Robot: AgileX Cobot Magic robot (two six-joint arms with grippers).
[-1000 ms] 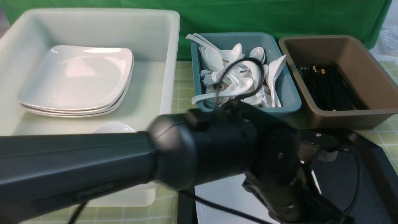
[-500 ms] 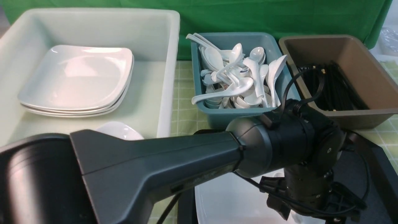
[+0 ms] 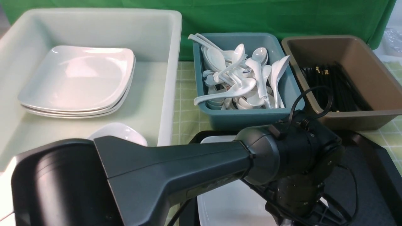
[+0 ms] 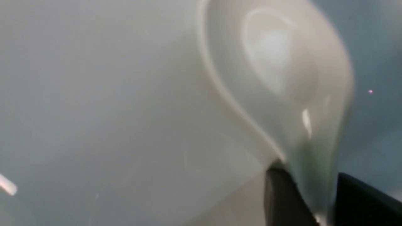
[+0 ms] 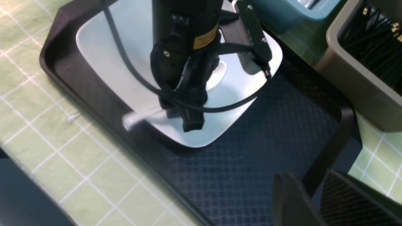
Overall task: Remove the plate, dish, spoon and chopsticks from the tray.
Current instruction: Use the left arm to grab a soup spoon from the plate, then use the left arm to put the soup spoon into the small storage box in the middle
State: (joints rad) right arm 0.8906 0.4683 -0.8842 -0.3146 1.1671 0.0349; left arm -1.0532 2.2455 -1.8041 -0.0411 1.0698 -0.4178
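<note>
White spoon (image 4: 276, 62) between jaws of left tool (image 4: 317, 204)

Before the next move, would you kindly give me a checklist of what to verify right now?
1. Spoon sits in the left hand: ok.
2. Spoon clear of the plate: cannot tell.
3. Plate lies on the tray: ok.
4. Teal tub open above for the spoon: ok.
5. Right hand apart from the left arm: ok.
6. Right hand empty: ok.
</note>
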